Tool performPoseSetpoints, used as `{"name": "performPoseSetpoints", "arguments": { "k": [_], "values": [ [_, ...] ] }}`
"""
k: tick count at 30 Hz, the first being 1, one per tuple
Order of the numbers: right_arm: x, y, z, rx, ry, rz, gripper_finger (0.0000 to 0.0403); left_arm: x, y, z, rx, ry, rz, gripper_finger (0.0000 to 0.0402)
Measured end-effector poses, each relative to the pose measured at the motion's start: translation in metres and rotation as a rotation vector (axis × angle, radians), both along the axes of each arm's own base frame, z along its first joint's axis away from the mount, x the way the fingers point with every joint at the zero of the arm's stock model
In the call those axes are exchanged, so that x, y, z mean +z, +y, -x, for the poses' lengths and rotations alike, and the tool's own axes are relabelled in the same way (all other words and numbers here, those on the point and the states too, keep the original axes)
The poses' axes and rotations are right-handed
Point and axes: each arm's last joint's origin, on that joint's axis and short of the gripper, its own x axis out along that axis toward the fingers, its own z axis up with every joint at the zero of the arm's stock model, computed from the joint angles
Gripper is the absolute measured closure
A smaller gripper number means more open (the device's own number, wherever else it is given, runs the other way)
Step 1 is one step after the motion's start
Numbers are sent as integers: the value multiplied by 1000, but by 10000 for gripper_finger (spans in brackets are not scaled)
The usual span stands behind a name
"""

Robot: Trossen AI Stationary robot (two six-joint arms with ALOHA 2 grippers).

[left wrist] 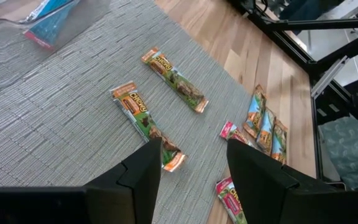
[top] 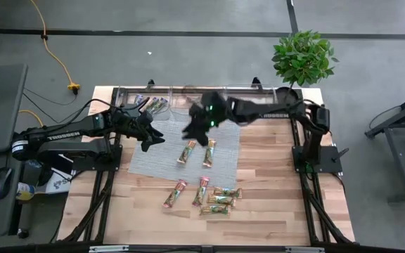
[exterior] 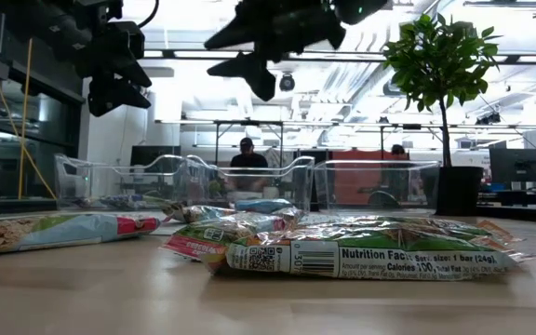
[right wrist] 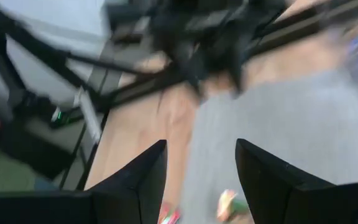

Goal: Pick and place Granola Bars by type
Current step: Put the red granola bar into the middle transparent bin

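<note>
High view: we list two slim granola bars in shiny orange-and-brown wrappers side by side on the grey woven mat, toward its right edge. The right gripper hangs above the mat's far part, just beyond these two bars and clear of them. The left gripper hangs over the mat's left part, well apart from the bars.

Five more granola bars in green-and-red wrappers lie on the bare wooden worktop past the mat's near edge: two lie apart, three bunch together. Clear plastic bins stand along the worktop's far edge; the left one holds some wrapped bars.

Right gripper: in the right wrist view we see its two dark fingers spread apart with nothing between them. Left gripper: in the left wrist view its fingers also stand apart and empty, with the two orange-wrapped bars on the mat ahead of them.

Low view only: both grippers hang high over the worktop, a green-wrapped bar shows its nutrition label, and a seated person is visible in the room beyond the bins. The left wrist view shows a bright blue wrapper inside a clear bin. A small potted plant stands at the worktop's far right corner.
</note>
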Motion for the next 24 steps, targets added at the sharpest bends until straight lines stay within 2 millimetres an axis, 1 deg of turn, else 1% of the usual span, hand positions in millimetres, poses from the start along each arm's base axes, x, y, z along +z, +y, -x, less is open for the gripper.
{"name": "performPoseSetpoints", "arguments": {
  "k": [4, 6, 8, 11, 13, 16, 20, 24],
  "values": [
    [-8, 46, -1, 32, 122, 15, 229, 0, 0, 0, 0, 0, 0, 223],
    [-14, 65, 1, -39, 219, -8, 229, 0, 0, 0, 0, 0, 0, 223],
    [-19, 82, 4, -134, 314, -69, 229, 0, 0, 0, 0, 0, 0, 223],
    [-26, 103, 10, -353, 446, -174, 229, 0, 0, 0, -1, 0, 1, 223],
    [-29, 117, 15, -487, 503, -222, 229, 0, 0, 0, -4, -1, 3, 223],
    [-34, 138, 22, -657, 543, -266, 229, 0, 0, 0, -4, -1, 3, 223],
    [-40, 161, 30, -796, 547, -283, 229, 0, 0, 0, -4, -1, 3, 223],
    [-46, 182, 36, -842, 564, -299, 229, 0, 0, 0, -6, -1, 5, 223]
  ]
}}
